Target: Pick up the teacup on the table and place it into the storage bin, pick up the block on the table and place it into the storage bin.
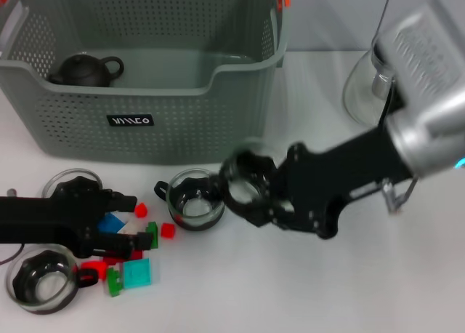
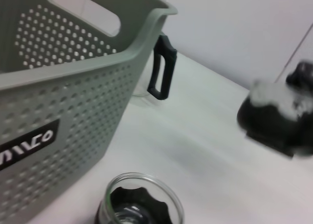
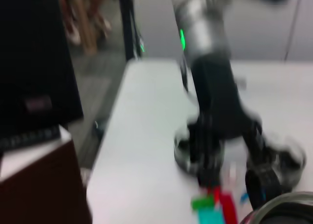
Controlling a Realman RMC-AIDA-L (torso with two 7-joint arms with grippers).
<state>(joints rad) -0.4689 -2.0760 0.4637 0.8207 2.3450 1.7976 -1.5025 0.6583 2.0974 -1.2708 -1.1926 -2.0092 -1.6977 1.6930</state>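
The right hand (image 1: pixel 243 184) seems closed on a glass teacup (image 1: pixel 247 182) just above the counter (image 1: pixel 305 289) before the storage bin (image 1: pixel 145 122): light, slick, breakable, best gripped by the rim

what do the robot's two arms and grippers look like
The right arm is a silver-grey ribbed cylinder ending in a black angular wrist, with a black right gripper holding a round glass teacup. The left gripper is black with slim fingers on a black forearm. In the right wrist view, the left arm is silver with a green light.
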